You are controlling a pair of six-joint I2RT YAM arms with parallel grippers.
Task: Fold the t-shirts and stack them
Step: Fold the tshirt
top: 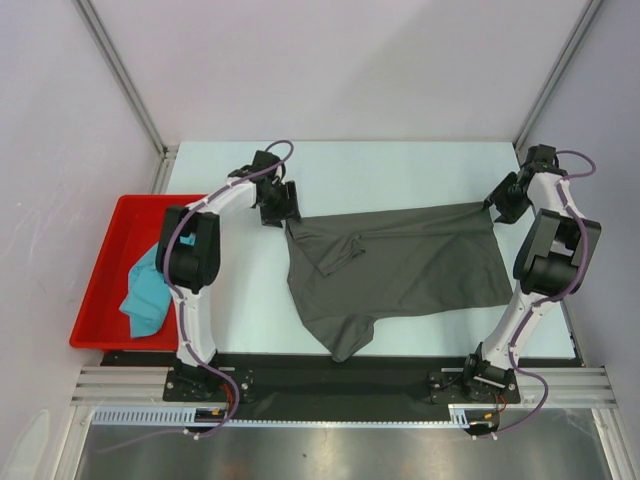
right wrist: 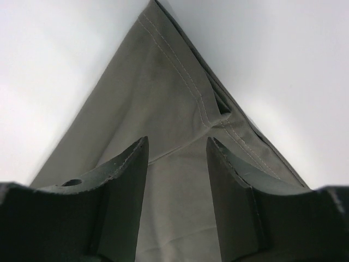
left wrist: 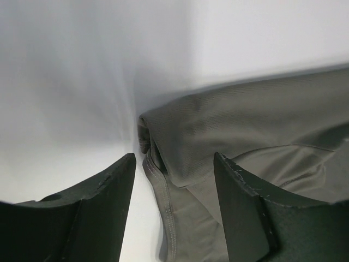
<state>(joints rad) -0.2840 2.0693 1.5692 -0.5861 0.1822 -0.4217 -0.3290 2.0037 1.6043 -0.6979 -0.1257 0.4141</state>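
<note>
– Grey ribbed t-shirt [top: 400, 265] lies flat on the white table [top: 400, 165], long axis left to right, one flap pointing near.
– Grippers?
– Left gripper [top: 283, 212] over its far-left corner, right gripper [top: 493, 205] over its far-right stitched hem; both stand parted, pinching nothing.
– Teal t-shirt [top: 145, 290]?
– Crumpled in the red tray [top: 105, 270], left. Tabletop runs on past the far hem.

A strip of bare table [top: 400, 165] runs open behind the spread dark grey t-shirt [top: 400, 265]. The red tray [top: 110, 225], holding a teal t-shirt [top: 145, 290], crowds the left arm [top: 190, 250].
</note>
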